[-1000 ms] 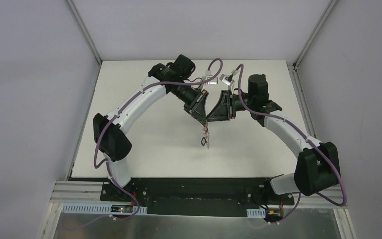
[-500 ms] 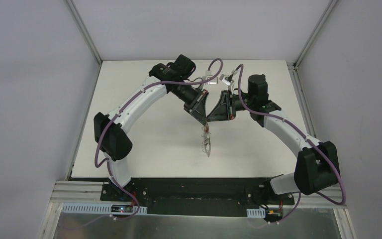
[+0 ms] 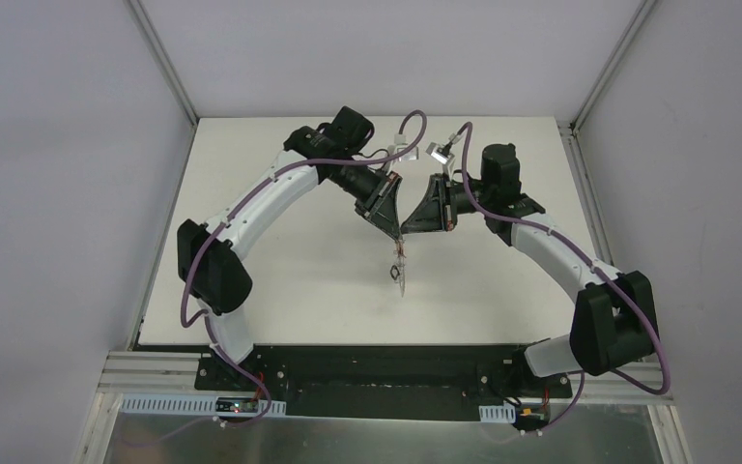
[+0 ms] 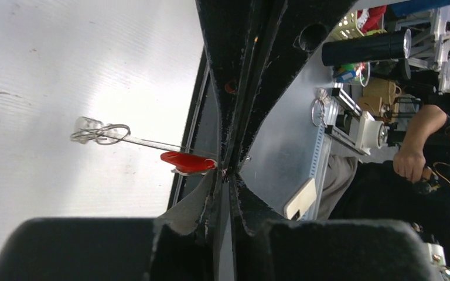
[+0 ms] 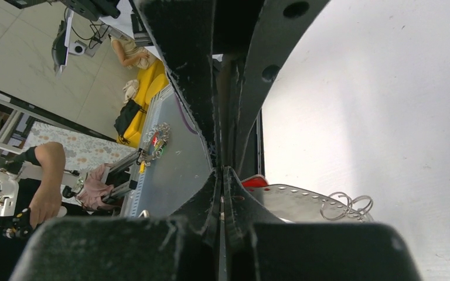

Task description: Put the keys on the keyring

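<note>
Below the meeting tips hangs the keyring (image 3: 400, 271), above the table (image 3: 280, 280) — left jaws and right jaws both pinched shut, tip to tip. Red-headed key (image 4: 187, 162) sits at the left jaws' tips, just beside the keyring; wire loops (image 4: 101, 133) at its far end. Which pair actually grips it: cannot tell.
</note>
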Controlling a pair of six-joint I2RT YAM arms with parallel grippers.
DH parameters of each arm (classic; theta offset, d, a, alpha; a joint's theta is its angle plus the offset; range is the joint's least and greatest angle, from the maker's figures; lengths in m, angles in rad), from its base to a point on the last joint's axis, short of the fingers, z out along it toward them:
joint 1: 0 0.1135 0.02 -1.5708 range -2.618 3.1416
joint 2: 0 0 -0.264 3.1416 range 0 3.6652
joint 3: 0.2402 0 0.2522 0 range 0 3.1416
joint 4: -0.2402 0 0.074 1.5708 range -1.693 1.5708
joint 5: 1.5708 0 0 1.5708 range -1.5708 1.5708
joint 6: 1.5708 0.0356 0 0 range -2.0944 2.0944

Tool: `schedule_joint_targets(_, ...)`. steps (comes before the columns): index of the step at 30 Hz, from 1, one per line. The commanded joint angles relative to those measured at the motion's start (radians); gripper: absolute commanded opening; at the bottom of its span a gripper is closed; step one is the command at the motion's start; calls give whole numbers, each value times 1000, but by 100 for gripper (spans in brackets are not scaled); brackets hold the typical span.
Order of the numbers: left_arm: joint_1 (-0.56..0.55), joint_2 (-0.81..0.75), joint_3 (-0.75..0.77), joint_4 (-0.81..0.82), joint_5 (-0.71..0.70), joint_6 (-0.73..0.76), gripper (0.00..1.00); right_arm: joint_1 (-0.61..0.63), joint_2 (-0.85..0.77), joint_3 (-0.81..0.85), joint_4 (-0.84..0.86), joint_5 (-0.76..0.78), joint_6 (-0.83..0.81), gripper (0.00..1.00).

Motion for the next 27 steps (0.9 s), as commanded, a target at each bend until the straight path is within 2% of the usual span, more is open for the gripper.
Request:
schedule_joint_targets(1, 27, -128, -71, 175, 20, 36, 15, -11, -1, 41, 117, -9, 107, 0)
schedule_joint_targets(5, 29, -201, -155, 267, -17, 123, 26, -26, 4, 12, 285, 5, 265, 0)
schedule_joint_targets(7, 29, -235, -211, 335, -25, 149, 28, -32, 10, 8, 334, 13, 321, 0)
schedule_joint_targets(15, 28, -339, -408, 611, -52, 226, 35, -38, 23, 16, 350, 30, 361, 0)
schedule_joint_targets(21, 14, -336, -407, 602, -69, 301, 38, -43, 29, 19, 349, 34, 371, 0)
schedule_joint_targets(27, -4, -326, -407, 594, -76, 326, 36, -44, 32, 15, 349, 35, 374, 0)
